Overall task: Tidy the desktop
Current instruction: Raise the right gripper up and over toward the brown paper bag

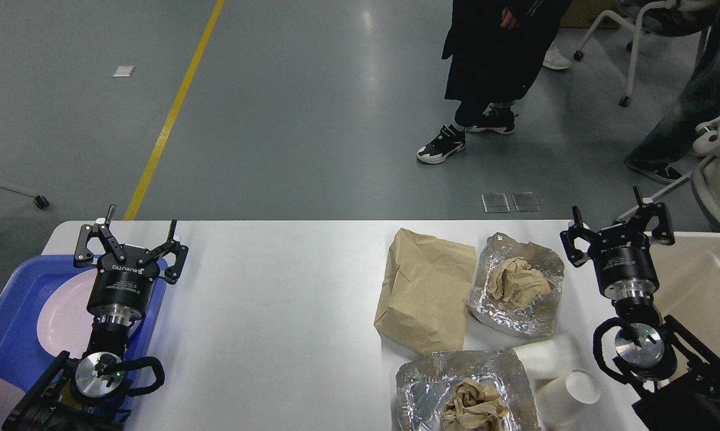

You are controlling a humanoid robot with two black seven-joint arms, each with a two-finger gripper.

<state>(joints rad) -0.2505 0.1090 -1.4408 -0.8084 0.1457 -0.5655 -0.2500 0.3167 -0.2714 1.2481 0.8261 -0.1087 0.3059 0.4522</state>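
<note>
Head view shows the desk (276,287) stretching white across the lower frame, bare over its left and middle and cluttered on the right, so by my judgement little or none of the tidying is done there. A beige bin (701,281) sits at the right edge, and nothing shows in the part of it I can see. A blue tray (18,311) at the left edge carries a pale plate (63,314). Among the clutter, the largest piece is a crumpled brown paper bag (423,290). Just beside it lies a foil sheet (516,287) holding wadded paper, with a second foil sheet (465,386) nearer me. Two white paper cups (560,377) lie tipped beside those. My left hand (141,230) hangs over the tray with fingers spread, holding nothing. My right hand (614,214) hovers near the bin, likewise spread and empty. All that litter remains to be cleared.
</note>
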